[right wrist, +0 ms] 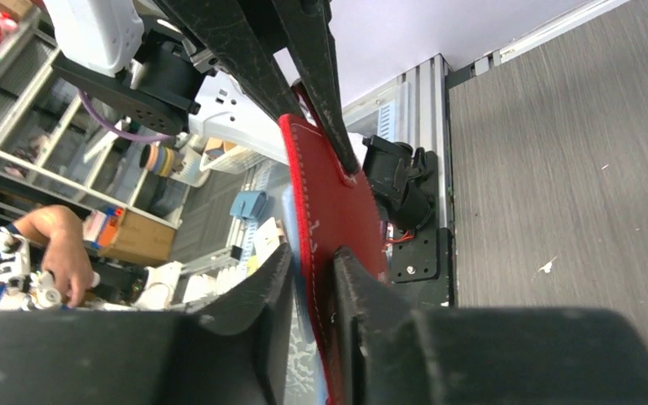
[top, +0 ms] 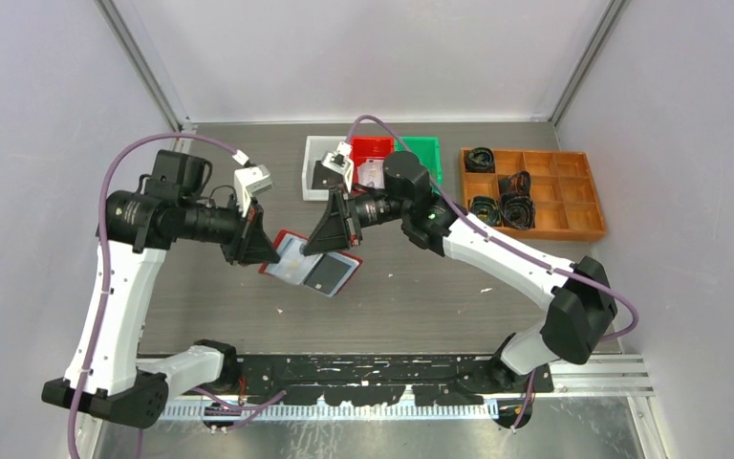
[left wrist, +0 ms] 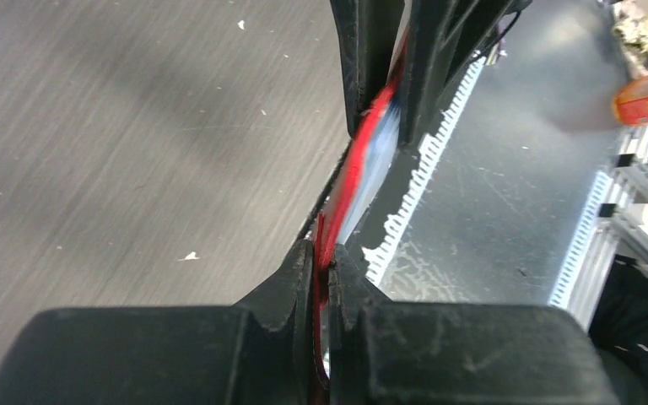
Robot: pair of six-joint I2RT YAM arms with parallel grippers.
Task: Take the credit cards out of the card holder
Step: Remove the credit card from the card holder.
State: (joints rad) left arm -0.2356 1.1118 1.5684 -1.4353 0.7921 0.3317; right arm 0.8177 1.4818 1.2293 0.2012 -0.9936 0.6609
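Cannot tell from any view whether the right gripper [right wrist: 312,261] truly clamps. Straddles the top edge of the card holder [top: 311,266], with one finger hard against the red cover and a sliver of gap beside the other. Hides part of the holder's far edge in the overhead view. From the left wrist, only a blurred red and pale blue strip to go on, seen edge-on. Covered at both edges by fingers, so no counting the credit cards [top: 292,256]; just one pale one plain to see, in the left page.

Pinched tight at the left edge by the left gripper [top: 266,256], closed on the red cover. Held open and up off the table [top: 392,306], nearer than the white tray [top: 315,150]. Shows a red outside with pale stitching and pale blue-grey pages inside. On the right page, a dark panel [top: 332,277]; card or pocket, hard to say.

Farther back, just right of the white tray, a red tray [top: 373,145], then a green tray [top: 422,150]. Well to the right of the white tray, a wooden divided box [top: 578,196] holding black coiled items [top: 514,208]. Inside the white tray, something black [top: 323,177], half hidden behind the right wrist's camera and too small to name.
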